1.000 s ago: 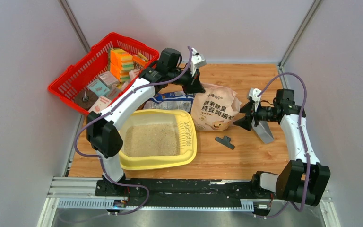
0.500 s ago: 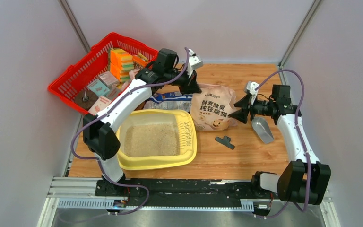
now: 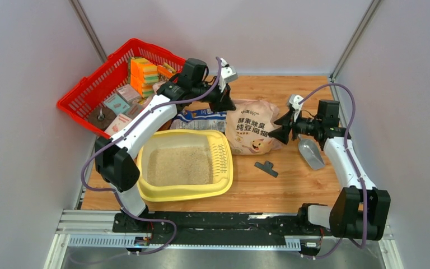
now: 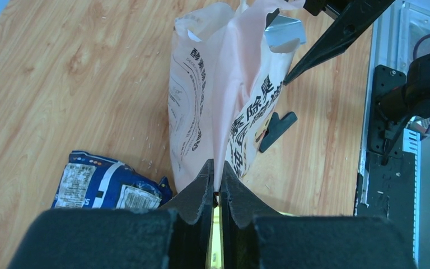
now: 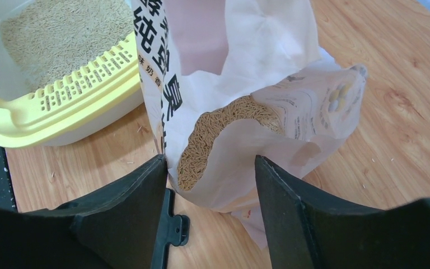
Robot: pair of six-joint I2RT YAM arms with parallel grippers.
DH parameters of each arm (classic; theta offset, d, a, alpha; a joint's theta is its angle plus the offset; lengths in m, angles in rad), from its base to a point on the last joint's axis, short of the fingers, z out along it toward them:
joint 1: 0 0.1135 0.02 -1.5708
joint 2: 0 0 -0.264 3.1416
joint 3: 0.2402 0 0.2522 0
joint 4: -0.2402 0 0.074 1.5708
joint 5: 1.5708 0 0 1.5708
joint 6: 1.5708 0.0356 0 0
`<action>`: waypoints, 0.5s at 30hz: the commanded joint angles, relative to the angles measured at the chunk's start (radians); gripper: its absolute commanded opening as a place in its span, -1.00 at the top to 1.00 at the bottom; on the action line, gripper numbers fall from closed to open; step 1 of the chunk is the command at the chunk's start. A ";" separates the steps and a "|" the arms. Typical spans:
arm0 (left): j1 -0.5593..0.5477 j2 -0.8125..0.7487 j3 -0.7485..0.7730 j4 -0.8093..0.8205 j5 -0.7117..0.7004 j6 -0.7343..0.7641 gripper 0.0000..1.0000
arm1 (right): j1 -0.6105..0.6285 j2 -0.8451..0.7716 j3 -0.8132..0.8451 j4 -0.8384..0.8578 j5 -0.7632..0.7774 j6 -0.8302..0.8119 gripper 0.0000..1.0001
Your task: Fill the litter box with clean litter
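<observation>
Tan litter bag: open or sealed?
Open. The tan litter bag gapes at its mouth in the right wrist view, beige granules visible inside.

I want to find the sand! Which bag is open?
The tan bag, upright, grains showing in its mouth. The blue-and-white bag lies flat.

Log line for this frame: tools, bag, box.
left tool: shut on litter bag edge | right tool: open at bag mouth | litter box: litter inside
</observation>
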 commanded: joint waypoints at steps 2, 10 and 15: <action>0.004 -0.059 0.011 0.002 0.009 0.022 0.79 | -0.017 -0.019 0.046 -0.037 0.065 -0.025 -0.36; 0.007 -0.070 0.002 0.012 0.016 0.020 0.79 | -0.066 0.021 0.112 -0.234 0.073 -0.143 -0.63; 0.005 -0.081 -0.027 0.025 0.019 0.011 0.79 | -0.059 0.067 0.125 -0.193 0.021 -0.122 -0.65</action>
